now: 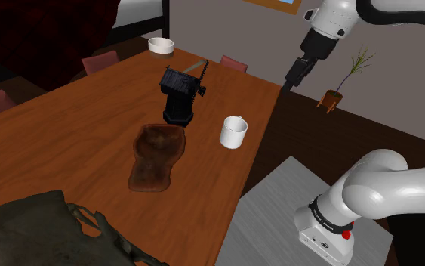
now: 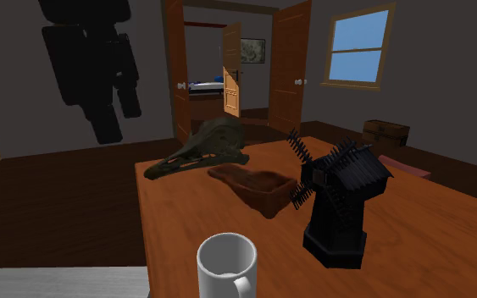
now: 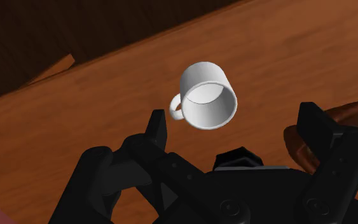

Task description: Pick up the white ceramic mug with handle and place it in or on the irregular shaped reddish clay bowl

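Well clear of gripper (image 3: 234, 122), mug (image 3: 206, 95) (upright)

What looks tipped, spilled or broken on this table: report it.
Nothing stands out. The white mug stands upright and empty on the wooden table, apart from the reddish bowl; the black windmill is upright too.

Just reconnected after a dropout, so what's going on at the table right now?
The white arm's claw hangs open in the air, well clear of everything and holding nothing. The white mug stands upright on the wooden table; in the wrist view it sits ahead of the spread fingers. The reddish-brown bowl lies empty beside a black model windmill, apart from the mug. The pick is not yet started.
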Action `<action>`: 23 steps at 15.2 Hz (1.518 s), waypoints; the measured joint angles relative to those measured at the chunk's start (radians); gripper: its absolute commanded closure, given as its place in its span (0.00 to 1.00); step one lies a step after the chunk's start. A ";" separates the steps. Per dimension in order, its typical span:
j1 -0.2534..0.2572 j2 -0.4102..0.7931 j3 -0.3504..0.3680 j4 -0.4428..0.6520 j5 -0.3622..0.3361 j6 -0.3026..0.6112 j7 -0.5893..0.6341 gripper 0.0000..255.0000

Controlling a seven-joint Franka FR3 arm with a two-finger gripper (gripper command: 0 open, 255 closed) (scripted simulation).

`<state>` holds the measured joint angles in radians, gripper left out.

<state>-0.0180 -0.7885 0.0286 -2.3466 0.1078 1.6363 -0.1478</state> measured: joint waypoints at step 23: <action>0.030 0.462 0.213 -0.232 -0.026 0.736 0.105 0.00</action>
<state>0.0123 -0.3269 0.2418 -2.5786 0.0814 2.3719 -0.0430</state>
